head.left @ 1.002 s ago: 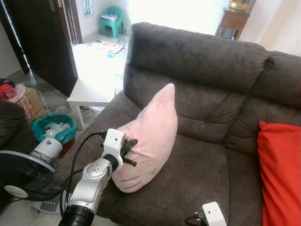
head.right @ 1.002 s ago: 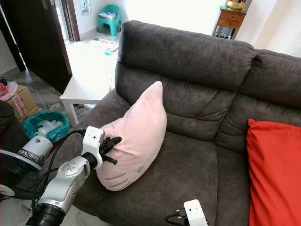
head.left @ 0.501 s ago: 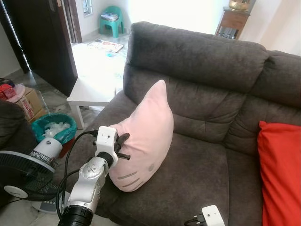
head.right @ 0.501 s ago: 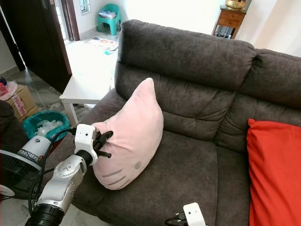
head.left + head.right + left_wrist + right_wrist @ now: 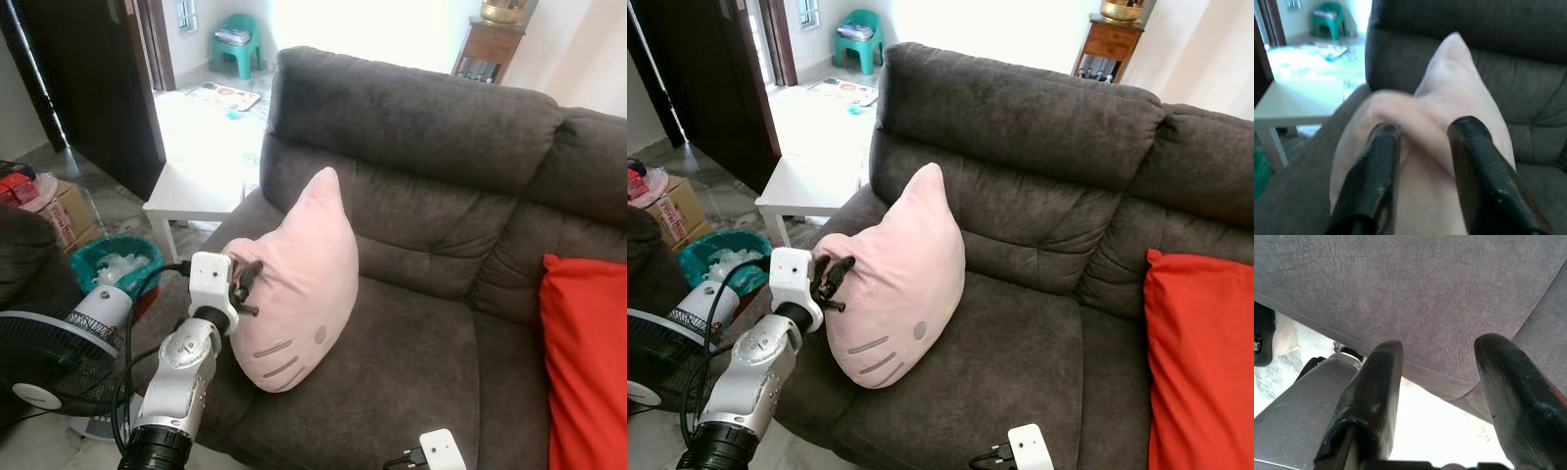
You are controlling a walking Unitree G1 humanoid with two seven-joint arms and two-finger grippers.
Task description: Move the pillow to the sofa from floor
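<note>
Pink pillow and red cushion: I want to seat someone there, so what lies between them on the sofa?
Only bare grey seat of the sofa lies between the pink pillow and the red cushion, as the left eye view shows.

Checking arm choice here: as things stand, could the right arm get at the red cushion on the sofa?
Probably yes. The red cushion lies on the robot's right side of the sofa, the right gripper hangs open and empty by the seat's front edge, and nothing lies between.

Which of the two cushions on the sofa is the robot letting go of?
The pink cushion, standing at the sofa's left end: the left gripper's fingers are open at its edge. The red cushion lies untouched at the right.
</note>
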